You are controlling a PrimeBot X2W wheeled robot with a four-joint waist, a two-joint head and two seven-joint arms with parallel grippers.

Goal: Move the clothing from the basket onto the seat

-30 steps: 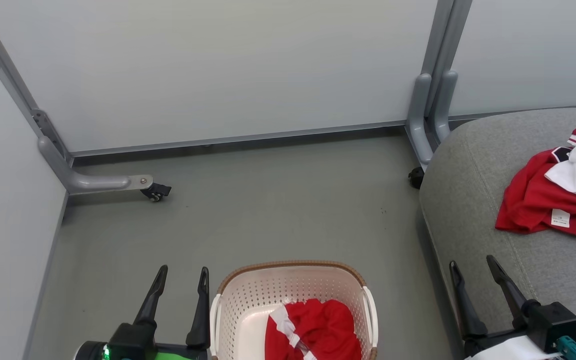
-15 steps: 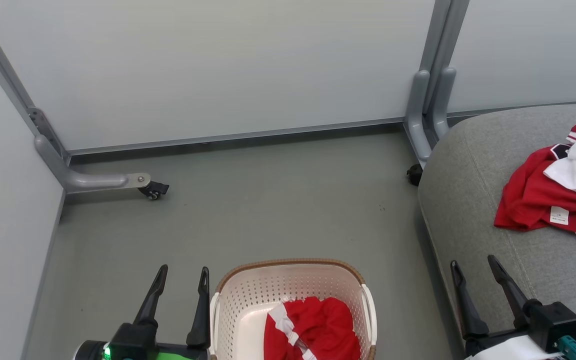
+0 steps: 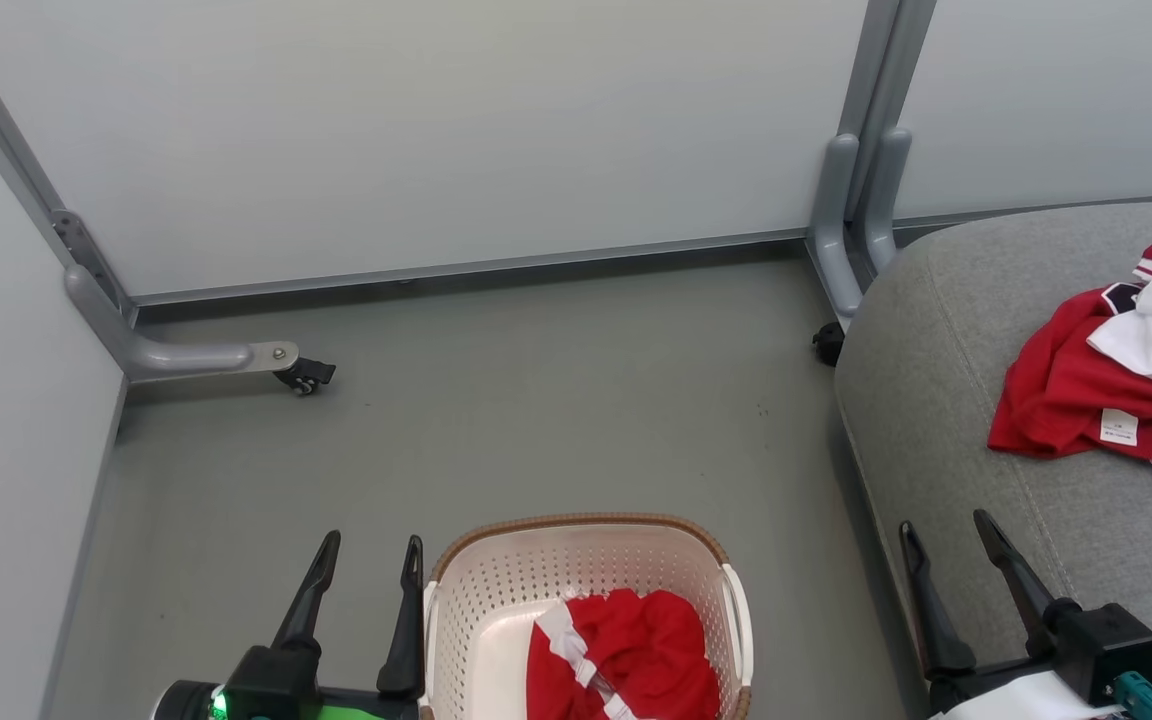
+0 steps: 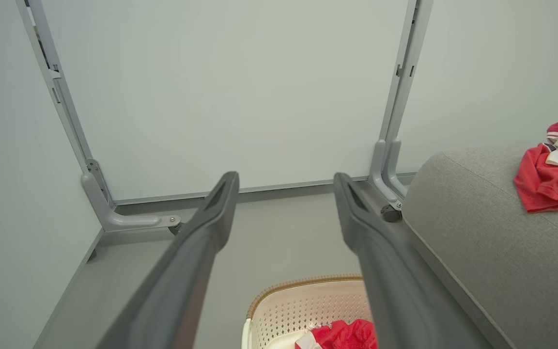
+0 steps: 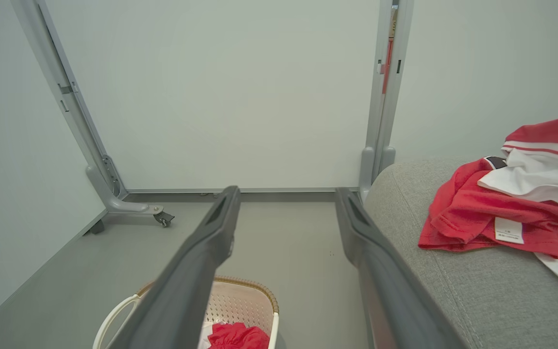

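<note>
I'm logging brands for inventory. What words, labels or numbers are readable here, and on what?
The white label on the red garment on the seat: print too small to read.
The black patch on that garment: lettering too blurred to read.
No other text is legible.

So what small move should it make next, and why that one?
Probably swing the left pincer over the basket and dip it toward the red jersey lying inside. That pincer stands right beside the basket, and both it and the right pincer are open and empty. A second jersey already lies on the seat.
</note>
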